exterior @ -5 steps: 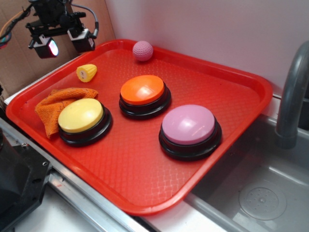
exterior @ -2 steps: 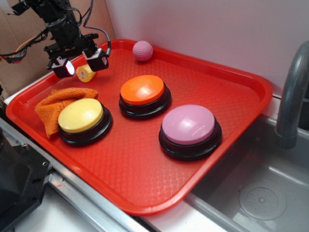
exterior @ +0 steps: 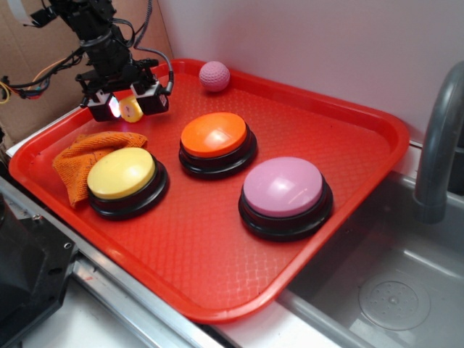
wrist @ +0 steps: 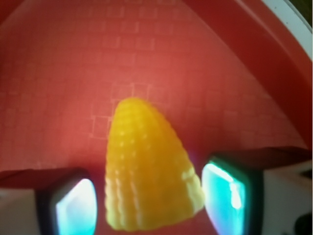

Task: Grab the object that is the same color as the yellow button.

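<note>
Small yellow ribbed toy corn cob piece (wrist: 146, 171) lies on the red plastic tray (exterior: 217, 275), far-left corner area, near the raised rim. Gripper (exterior: 130, 107) is down over it; the fingers (wrist: 230, 193) stand spread, one on each side of the cob, with gaps visible on both flanks in the wrist view. Nothing grasped yet.

Colour match: pale yellow dome button on a black base (exterior: 122, 172) sits nearer the front, with a crumpled orange cloth (exterior: 87, 156) touching its left side.

Risks, as judged:
- Cob is tapered and ribbed. Fingers closing on the sloped flanks could squeeze it out forward or back along the tray.
- Cob looks slightly off-centre between the fingers, closer to the right-hand one in the wrist view. One finger touching first may roll or nudge it.
- If the fingers are not low enough, they would catch only the upper curve and slip.

Room:
- Tray rim close behind and to the left; little slack there.
- Orange cloth is near, toward the front.
- Orange-topped dome button (exterior: 215, 135) and pink dimpled ball (exterior: 214, 75) stand apart from the gripper.
- Straight up looks unobstructed for lifting.
</note>
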You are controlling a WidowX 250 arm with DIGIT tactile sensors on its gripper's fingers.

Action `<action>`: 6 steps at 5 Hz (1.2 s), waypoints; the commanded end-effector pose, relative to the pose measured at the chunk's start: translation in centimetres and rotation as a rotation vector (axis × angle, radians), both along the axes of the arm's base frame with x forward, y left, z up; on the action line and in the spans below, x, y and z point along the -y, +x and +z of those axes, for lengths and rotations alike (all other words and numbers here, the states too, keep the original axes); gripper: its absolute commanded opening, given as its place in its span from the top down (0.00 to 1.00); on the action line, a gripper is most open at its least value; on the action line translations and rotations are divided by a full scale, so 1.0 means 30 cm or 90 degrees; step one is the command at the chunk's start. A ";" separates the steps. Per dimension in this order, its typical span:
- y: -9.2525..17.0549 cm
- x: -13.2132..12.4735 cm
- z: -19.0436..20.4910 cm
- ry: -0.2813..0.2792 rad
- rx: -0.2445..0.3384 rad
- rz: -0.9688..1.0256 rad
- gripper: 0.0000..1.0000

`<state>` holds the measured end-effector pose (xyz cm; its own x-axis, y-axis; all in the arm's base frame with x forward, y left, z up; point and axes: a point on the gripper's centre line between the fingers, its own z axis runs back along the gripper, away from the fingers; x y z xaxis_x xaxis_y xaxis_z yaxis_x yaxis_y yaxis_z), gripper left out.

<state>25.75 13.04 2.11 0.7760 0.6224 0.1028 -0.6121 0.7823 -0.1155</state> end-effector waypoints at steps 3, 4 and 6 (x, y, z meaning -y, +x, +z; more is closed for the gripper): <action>-0.115 0.065 0.318 -0.024 -0.001 -0.041 1.00; -0.164 0.120 0.399 -0.019 -0.004 -0.096 1.00; -0.210 0.246 0.483 -0.032 -0.034 -0.301 1.00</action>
